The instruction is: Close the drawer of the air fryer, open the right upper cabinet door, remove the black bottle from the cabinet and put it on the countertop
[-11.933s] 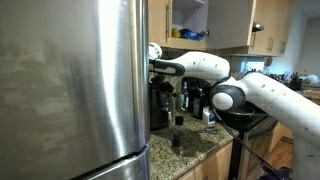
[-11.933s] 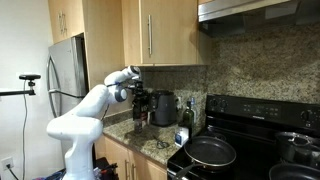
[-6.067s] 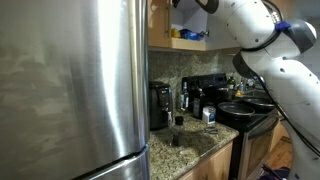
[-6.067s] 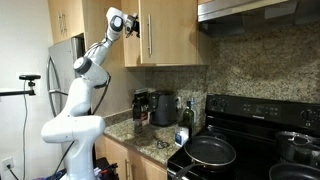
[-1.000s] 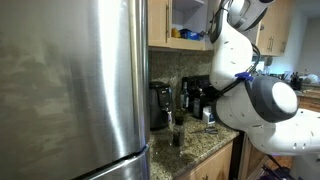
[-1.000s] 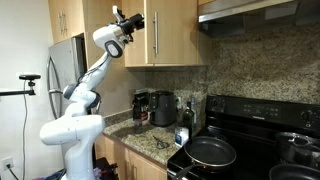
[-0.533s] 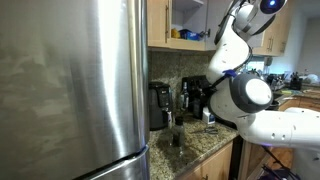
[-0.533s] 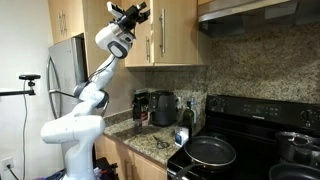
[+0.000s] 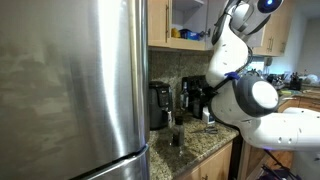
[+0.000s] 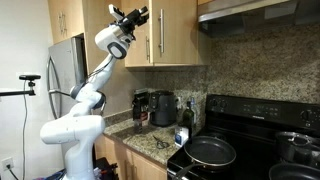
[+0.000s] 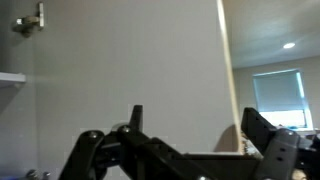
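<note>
In an exterior view: arm point(image 9: 245, 95) fills the 3 o'clock side. Its elbow bulges low and the forearm climbs toward 1 o'clock, out past the frame top. Cabinet point(image 9: 188, 22) interior shows at 12 o'clock. Air fryer point(image 9: 160, 105) stands on the countertop point(image 9: 195, 148) at centre, beside the fridge point(image 9: 70, 80).

In an exterior view: arm stretches steeply up from its base at 8 o'clock, wrist bent toward 1 o'clock. Gripper point(image 10: 138, 13) sits at 11 o'clock, near the cabinet top. Air fryer is well below it.

Wrist view: fingers point(image 11: 95, 150) are spread wide at 6 o'clock with nothing between them. The door point(image 11: 130, 60) is ahead, pale inner face to camera. Hinge point(image 11: 38, 15) at 10 o'clock. Bottle not made out.
</note>
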Controlling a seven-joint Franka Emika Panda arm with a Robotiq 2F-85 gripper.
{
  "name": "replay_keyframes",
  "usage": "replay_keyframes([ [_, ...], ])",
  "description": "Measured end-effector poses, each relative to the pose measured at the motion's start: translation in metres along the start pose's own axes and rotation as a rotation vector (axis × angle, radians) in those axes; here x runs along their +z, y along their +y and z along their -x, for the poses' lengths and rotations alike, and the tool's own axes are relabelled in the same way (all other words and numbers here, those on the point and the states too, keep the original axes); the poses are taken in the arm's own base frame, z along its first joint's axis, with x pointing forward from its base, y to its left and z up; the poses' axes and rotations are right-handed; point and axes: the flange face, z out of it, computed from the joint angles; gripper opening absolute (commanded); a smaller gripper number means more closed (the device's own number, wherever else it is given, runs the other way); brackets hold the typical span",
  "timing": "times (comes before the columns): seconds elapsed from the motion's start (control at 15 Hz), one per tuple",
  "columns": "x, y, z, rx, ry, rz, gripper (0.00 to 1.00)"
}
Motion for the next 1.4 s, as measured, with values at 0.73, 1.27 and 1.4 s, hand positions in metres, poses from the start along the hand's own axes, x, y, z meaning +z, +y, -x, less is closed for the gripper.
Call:
replay_keyframes([
  [0.73, -0.055, 0.067, 0.018, 0.129, 0.166, 0.434, 1.00],
  [1.27, -0.062, 0.081, 0.008, 0.017, 0.359, 0.548, 1.00],
  [1.4, -0.066, 0.083, 0.011, 0.041, 0.377, 0.596, 1.00],
])
